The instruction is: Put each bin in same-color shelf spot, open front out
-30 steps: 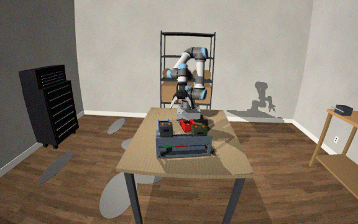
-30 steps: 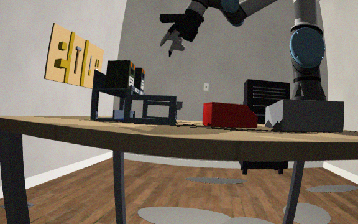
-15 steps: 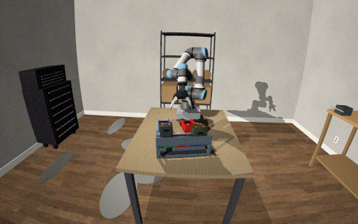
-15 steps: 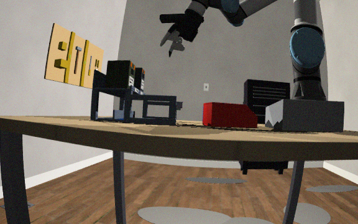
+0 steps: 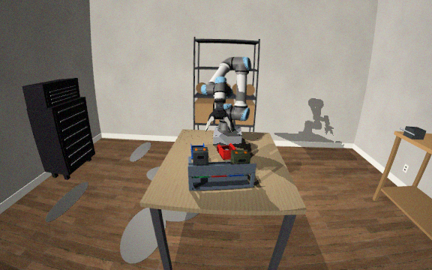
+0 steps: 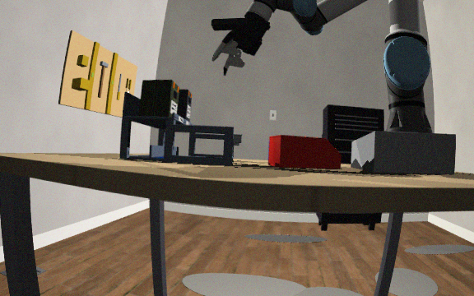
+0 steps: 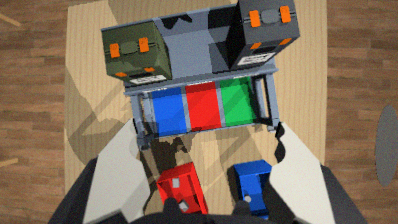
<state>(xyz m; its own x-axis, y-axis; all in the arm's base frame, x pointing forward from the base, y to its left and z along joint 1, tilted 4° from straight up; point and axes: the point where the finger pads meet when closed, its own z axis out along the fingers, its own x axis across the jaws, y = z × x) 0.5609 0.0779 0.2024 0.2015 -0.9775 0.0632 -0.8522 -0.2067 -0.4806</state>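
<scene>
A red bin (image 7: 182, 192) and a blue bin (image 7: 252, 187) sit on the wooden table in front of the low grey shelf (image 7: 200, 100). The shelf floor carries a blue mark (image 7: 168, 111), a red mark (image 7: 202, 106) and a green mark (image 7: 237, 101). My gripper (image 7: 205, 121) hangs high above the two bins, open and empty, pointing down. In the top view the gripper (image 5: 216, 123) is above and behind the red bin (image 5: 225, 150) and the blue bin. In the exterior view the gripper (image 6: 229, 57) is well above the red bin (image 6: 303, 152).
An olive case (image 7: 135, 52) and a dark grey case (image 7: 265, 27) stand on the shelf's top board. The robot's grey base block (image 6: 403, 152) sits on the table beside the red bin. A black tool cabinet (image 5: 60, 125) stands at the left wall.
</scene>
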